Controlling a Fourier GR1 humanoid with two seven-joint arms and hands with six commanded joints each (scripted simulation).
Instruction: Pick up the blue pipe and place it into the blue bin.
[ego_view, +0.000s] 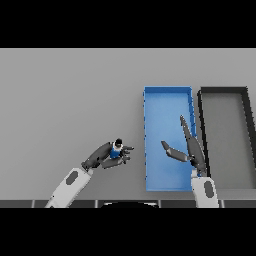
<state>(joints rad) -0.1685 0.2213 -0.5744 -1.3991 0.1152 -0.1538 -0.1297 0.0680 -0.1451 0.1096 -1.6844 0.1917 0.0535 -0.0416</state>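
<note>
The left hand (107, 156) gripped the blue pipe (116, 151); it should lift well before crossing to the bin (167, 97) beside it.

Small blue pipe (116, 151) with a dark end, lower centre of the frame, enclosed by curled dark fingers; its dark end points upward, and its exact shape is hard to make out. Shallow rectangular blue bin (167, 95), right of centre, open side up, long axis running top to bottom, well apart from the pipe.
</note>
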